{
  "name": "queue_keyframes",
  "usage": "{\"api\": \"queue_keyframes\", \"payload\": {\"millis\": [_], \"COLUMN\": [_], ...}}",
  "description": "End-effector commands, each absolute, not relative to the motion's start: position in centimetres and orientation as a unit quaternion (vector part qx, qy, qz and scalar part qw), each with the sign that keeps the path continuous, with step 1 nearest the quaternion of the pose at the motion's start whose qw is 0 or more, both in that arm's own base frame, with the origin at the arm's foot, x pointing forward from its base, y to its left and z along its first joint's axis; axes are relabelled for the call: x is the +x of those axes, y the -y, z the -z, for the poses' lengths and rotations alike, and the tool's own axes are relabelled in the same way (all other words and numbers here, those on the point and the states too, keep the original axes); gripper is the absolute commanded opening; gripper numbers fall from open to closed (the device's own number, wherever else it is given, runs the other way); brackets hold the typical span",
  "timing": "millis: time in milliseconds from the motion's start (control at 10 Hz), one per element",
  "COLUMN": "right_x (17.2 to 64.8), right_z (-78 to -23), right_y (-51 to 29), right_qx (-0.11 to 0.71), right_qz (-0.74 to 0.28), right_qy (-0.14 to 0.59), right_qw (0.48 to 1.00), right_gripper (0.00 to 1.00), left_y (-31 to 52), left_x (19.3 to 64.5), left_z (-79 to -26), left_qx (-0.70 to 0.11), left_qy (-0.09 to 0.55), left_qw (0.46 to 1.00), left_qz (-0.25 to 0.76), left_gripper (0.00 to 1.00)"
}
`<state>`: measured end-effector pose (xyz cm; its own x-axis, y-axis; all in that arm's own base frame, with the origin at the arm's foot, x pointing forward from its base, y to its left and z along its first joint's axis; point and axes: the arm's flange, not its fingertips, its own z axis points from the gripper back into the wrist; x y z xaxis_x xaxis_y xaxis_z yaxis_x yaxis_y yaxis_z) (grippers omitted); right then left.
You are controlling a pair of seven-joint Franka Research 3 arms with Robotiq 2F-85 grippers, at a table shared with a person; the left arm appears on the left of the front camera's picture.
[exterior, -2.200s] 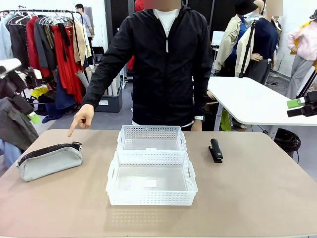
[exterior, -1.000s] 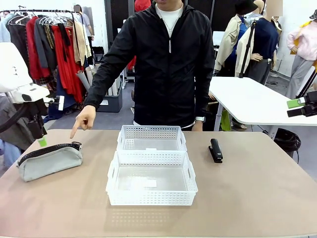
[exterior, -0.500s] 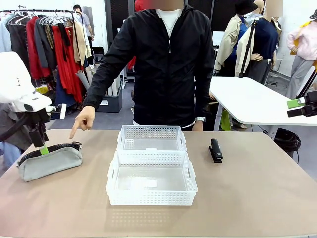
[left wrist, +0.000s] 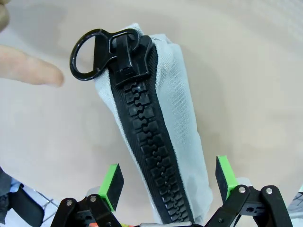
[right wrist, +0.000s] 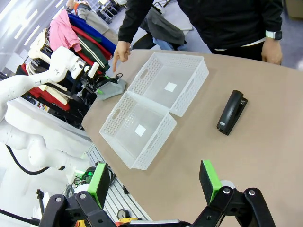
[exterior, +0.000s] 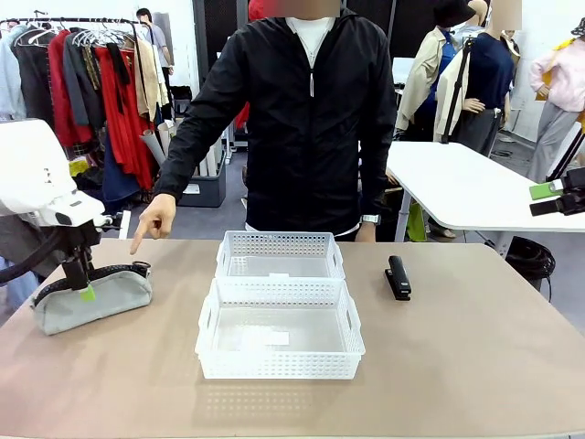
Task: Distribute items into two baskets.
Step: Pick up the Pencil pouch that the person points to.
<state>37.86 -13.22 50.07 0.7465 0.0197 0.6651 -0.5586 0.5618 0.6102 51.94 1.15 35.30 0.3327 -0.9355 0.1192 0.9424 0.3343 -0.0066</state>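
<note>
Grey fabric bag (left wrist: 177,109) lies at the left end of the table (exterior: 457,366), just beside the person's pointing hand (exterior: 155,219). It looks soft and light, so expect it to sag when you lift. Your left gripper (left wrist: 168,178) straddles it, pads spread either side, not closed on the cloth. Best hold is probably across the body under the chunky black zipper (left wrist: 142,123), its stiffest line. Your right gripper (right wrist: 154,182) hangs high, jaws spread, empty. The black stapler (exterior: 397,276), right of the two white baskets (exterior: 279,366), looks small, rigid and dense, so pinch its narrow sides.

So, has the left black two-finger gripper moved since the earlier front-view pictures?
Yes. The left gripper came down from above the flat grey fabric bag to astride it.
</note>
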Motion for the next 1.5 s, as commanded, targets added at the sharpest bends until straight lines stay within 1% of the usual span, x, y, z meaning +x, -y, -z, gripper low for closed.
{"api": "queue_keyframes", "payload": {"millis": [0, 300, 400, 500, 900, 1000, 1300, 1400], "right_x": [37.77, 37.77, 37.77, 37.77, 37.77, 37.77, 37.77, 37.77], "right_z": [-50.18, -50.18, -50.18, -50.18, -50.18, -50.18, -50.18, -50.18], "right_y": [13.04, 13.04, 13.04, 13.04, 13.04, 13.04, 13.04, 13.04], "right_qx": [0.439, 0.439, 0.439, 0.439, 0.439, 0.439, 0.439, 0.439], "right_qz": [-0.173, -0.173, -0.173, -0.173, -0.173, -0.173, -0.173, -0.173], "right_qy": [0.312, 0.312, 0.312, 0.312, 0.312, 0.312, 0.312, 0.312], "right_qw": [0.825, 0.825, 0.825, 0.825, 0.825, 0.825, 0.825, 0.825], "right_gripper": [1.0, 1.0, 1.0, 1.0, 1.0, 1.0, 1.0, 1.0], "left_y": [-1.18, -1.07, -1.07, -1.11, -1.05, -1.01, -0.98, -0.83], "left_x": [51.69, 51.79, 51.88, 52.01, 52.03, 52.03, 51.91, 51.96], "left_z": [-34.01, -33.61, -33.55, -33.44, -33.33, -33.34, -33.34, -33.37], "left_qx": [-0.028, -0.037, -0.038, -0.038, -0.035, -0.034, -0.035, -0.021], "left_qy": [0.05, 0.05, 0.047, 0.043, 0.034, 0.033, 0.034, 0.016], "left_qw": [0.812, 0.81, 0.811, 0.811, 0.813, 0.813, 0.814, 0.83], "left_qz": [0.581, 0.583, 0.582, 0.582, 0.58, 0.58, 0.579, 0.557], "left_gripper": [1.0, 1.0, 0.96, 0.82, 0.06, 0.0, 0.0, 0.0]}}
